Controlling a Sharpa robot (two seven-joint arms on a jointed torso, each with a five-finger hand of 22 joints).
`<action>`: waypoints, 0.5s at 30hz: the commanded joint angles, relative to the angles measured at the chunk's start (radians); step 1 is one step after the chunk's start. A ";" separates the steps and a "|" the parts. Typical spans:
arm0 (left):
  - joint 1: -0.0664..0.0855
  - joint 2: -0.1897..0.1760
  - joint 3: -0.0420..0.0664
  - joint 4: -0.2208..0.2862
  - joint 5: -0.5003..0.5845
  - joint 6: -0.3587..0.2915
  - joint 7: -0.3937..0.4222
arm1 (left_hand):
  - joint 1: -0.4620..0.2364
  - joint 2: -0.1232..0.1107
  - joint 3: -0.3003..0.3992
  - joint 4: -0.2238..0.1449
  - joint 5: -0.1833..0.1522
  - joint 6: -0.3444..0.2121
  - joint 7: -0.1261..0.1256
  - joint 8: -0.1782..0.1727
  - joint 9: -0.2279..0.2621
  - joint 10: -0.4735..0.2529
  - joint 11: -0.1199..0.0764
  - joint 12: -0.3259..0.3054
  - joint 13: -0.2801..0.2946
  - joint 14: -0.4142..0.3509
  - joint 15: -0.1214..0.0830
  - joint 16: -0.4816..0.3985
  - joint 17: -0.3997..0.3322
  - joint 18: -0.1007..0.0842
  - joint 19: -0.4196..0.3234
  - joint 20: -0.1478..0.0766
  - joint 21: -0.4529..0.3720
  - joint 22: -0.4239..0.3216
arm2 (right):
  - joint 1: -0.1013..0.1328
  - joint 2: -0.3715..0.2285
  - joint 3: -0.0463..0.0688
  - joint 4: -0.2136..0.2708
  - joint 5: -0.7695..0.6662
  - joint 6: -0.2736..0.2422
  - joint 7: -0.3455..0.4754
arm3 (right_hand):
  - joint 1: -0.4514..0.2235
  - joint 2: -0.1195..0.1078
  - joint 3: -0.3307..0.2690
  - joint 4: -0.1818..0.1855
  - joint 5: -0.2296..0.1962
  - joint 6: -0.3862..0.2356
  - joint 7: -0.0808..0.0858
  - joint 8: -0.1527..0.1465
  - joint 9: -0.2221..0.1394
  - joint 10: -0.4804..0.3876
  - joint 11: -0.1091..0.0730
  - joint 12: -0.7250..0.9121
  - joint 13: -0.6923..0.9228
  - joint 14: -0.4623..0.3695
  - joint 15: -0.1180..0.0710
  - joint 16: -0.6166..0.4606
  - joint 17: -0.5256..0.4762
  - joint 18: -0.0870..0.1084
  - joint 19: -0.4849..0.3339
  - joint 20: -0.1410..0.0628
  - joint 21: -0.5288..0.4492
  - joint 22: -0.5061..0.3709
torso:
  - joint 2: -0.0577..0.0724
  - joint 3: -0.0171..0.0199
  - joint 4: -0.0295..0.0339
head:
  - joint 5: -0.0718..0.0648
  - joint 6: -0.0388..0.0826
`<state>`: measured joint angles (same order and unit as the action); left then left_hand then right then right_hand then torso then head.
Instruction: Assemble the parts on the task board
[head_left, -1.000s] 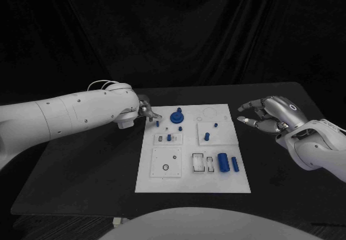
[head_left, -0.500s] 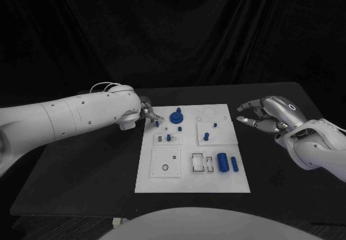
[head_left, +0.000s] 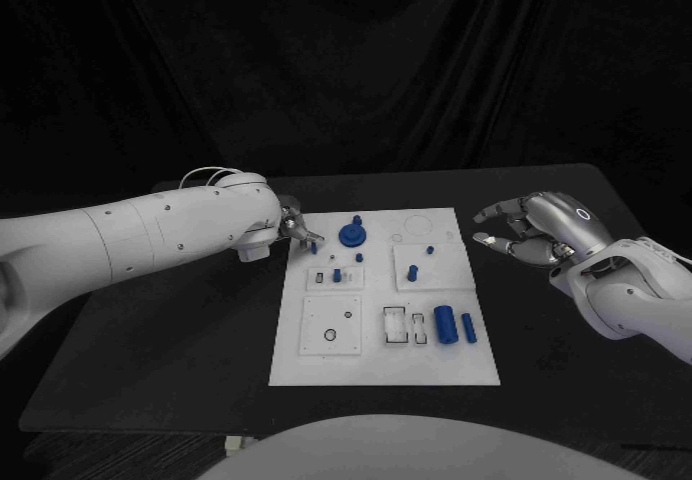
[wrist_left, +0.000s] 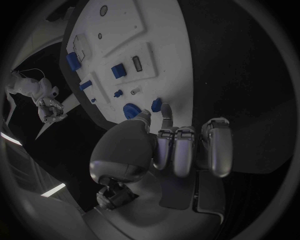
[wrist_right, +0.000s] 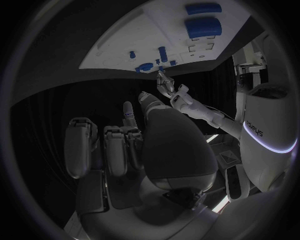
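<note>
- The white rectangular task board (head_left: 387, 300) lies in the middle of the black table (head_left: 173, 330).
- The left hand (head_left: 299, 230) is at the board's far left corner, just beside a round blue knob-shaped part (head_left: 353, 236) standing there.
- In the left wrist view, two fingertips (wrist_left: 165, 110) of the silver left hand are either side of a small blue part (wrist_left: 156, 104) at the board's edge; it is not yet pinched.
- The right hand (head_left: 537, 232) hovers over bare table off the board's far right edge, well apart from every part; its fingers are loosely curled and spread, holding nothing.
- Small blue pegs (head_left: 414, 271) stand in the board's middle plates.
- Two blue cylinders (head_left: 447, 325) lie side by side near the board's right edge.
</note>
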<state>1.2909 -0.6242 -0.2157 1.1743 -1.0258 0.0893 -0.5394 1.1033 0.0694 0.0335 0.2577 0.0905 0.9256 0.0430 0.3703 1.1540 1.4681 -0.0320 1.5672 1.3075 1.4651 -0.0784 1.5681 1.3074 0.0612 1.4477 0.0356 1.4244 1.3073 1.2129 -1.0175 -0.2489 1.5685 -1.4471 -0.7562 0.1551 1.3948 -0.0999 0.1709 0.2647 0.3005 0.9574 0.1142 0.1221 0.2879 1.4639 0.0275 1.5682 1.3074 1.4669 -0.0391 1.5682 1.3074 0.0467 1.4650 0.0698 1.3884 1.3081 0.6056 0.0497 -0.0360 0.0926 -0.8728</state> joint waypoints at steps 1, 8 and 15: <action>-0.002 0.004 0.001 -0.001 -0.001 0.014 0.016 | 0.014 0.001 0.001 -0.009 0.012 0.008 0.000 -0.009 -0.003 0.103 0.007 0.004 0.263 0.106 0.008 0.003 0.263 -0.012 -0.003 0.006 -0.005 0.135 | -0.002 -0.001 0.001 0.002 -0.001 0.003 -0.013 | -0.003 0.010 0.003 0.005 0.002 0.005 0.001 -0.001 -0.001 0.107 0.007 0.003 0.263 0.102 0.006 -0.001 0.255 -0.002 0.021 0.005 -0.006 0.204 | 0.001 0.0000 -0.0001 | -0.001 0.000; -0.005 0.007 0.001 -0.006 -0.001 0.017 0.019 | 0.027 0.004 0.006 -0.020 0.029 0.011 0.000 -0.019 -0.006 0.103 0.007 0.004 0.263 0.106 0.008 0.003 0.263 -0.012 -0.003 0.007 -0.006 0.136 | -0.002 -0.001 0.001 0.002 -0.001 0.003 -0.014 | -0.003 0.011 0.003 0.005 0.002 0.005 0.001 -0.001 -0.002 0.107 0.008 0.003 0.263 0.102 0.006 -0.001 0.254 -0.002 0.021 0.005 -0.008 0.204 | 0.000 0.0005 -0.0006 | -0.002 0.000; -0.006 0.008 0.001 -0.008 -0.001 0.020 0.023 | 0.045 0.005 0.014 -0.037 0.051 0.015 -0.002 -0.030 -0.008 0.103 0.006 0.004 0.263 0.106 0.007 0.003 0.263 -0.011 -0.003 0.007 -0.008 0.137 | -0.002 -0.001 0.001 0.003 -0.001 0.003 -0.016 | -0.002 0.011 0.003 0.004 0.002 0.006 0.001 -0.001 -0.002 0.107 0.008 0.003 0.263 0.102 0.006 -0.001 0.254 -0.002 0.020 0.005 -0.009 0.203 | 0.000 0.0007 0.0000 | -0.004 0.000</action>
<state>1.2870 -0.6183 -0.2157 1.1664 -1.0262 0.0973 -0.5358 1.1409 0.0754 0.0460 0.2259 0.1358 0.9327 0.0430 0.3440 1.1465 1.4682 -0.0319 1.5672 1.3074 1.4651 -0.0785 1.5681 1.3074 0.0612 1.4477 0.0356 1.4230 1.3073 1.2128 -1.0175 -0.2489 1.5687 -1.4469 -0.7550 0.1548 1.3948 -0.0999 0.1709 0.2647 0.3005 0.9574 0.1142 0.1221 0.2870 1.4639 0.0275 1.5682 1.3073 1.4669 -0.0391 1.5682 1.3074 0.0468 1.4650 0.0699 1.3842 1.3079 0.6059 0.0500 -0.0361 0.0885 -0.8728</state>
